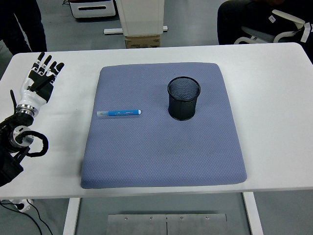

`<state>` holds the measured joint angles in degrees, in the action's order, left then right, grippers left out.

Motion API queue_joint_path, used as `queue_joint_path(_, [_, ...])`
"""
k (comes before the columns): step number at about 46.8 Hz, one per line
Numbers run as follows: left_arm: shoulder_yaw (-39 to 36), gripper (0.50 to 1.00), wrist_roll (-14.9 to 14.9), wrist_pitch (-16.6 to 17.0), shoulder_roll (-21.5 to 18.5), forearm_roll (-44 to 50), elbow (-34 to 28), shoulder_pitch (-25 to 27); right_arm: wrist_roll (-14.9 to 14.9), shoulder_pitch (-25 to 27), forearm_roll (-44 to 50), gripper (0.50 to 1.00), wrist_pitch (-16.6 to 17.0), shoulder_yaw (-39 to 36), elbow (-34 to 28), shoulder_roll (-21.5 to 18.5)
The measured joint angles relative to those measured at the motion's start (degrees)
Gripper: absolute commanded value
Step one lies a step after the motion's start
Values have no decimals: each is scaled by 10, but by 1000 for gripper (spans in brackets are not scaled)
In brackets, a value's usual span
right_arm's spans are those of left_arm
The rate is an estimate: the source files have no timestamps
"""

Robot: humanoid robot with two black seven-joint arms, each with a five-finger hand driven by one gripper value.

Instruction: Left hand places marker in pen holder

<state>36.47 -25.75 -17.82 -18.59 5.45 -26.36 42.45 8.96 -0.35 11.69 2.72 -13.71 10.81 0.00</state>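
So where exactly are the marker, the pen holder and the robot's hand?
marker (119,113), head view, middle of its blue barrel.
pen holder (183,108), head view, its black mesh wall.
left hand (43,74), head view, its palm.

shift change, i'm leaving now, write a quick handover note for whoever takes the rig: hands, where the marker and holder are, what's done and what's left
Left hand: open, fingers spread, over the table's left side, off the mat, holding nothing.
Right hand: not in view.
Marker: lying flat on the left part of the mat, blue, roughly crosswise.
Holder: upright on the mat, to the marker's right and apart from it; nothing visible inside.
Done: nothing yet, marker not grasped.
Left: reach the marker, pick it up, carry it over the holder, drop it in.
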Motion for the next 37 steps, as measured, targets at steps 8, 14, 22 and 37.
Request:
queue_joint_path(8, [0, 1000, 0, 1, 0, 0, 0, 0, 0, 0, 0, 1000, 0, 0, 0, 0])
queue_joint_path(14, [0, 1000, -2, 1, 1, -4, 0, -2, 0, 0, 0, 1000, 0, 0, 0, 0])
queue_joint_path(22, [0, 1000, -4, 2, 1, 1, 0, -3, 0, 0, 0, 1000, 0, 0, 0, 0])
queue_joint_path(37, [0, 1000, -5, -3, 7, -7, 0, -6, 0, 0, 0, 1000, 0, 0, 0, 0])
